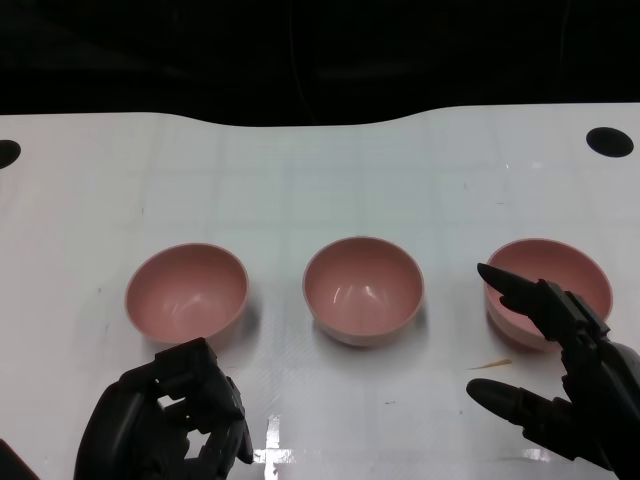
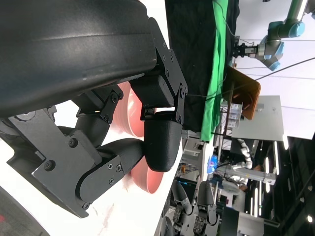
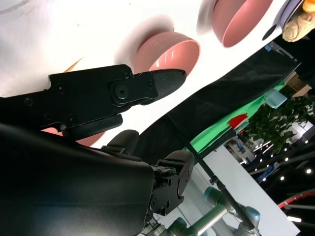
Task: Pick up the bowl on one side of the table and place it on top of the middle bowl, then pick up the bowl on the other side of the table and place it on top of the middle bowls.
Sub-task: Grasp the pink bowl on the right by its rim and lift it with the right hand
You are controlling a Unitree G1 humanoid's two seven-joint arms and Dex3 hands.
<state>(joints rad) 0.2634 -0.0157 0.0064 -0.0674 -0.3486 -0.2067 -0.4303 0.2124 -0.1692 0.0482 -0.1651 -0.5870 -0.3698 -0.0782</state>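
Three pink bowls stand in a row on the white table [image 1: 320, 180]: the left bowl [image 1: 186, 292], the middle bowl [image 1: 363, 290] and the right bowl [image 1: 560, 275]. All are upright, apart and hold nothing. My left hand [image 1: 170, 420] sits just in front of the left bowl, its fingers curled in on nothing. My right hand [image 1: 560, 370] is at the near side of the right bowl with fingers spread; one finger [image 1: 510, 285] lies over its near-left rim and the thumb hangs lower, apart. In the right wrist view the middle bowl [image 3: 170, 49] and left bowl [image 3: 241, 19] show beyond the fingers [image 3: 147, 86].
Black round holes mark the table at far right [image 1: 610, 142] and far left [image 1: 5, 152]. A small tan scrap [image 1: 497, 364] lies in front of the right bowl. A black backdrop runs behind the table's far edge. Parts of pink bowls [image 2: 147, 182] show behind the left hand's fingers.
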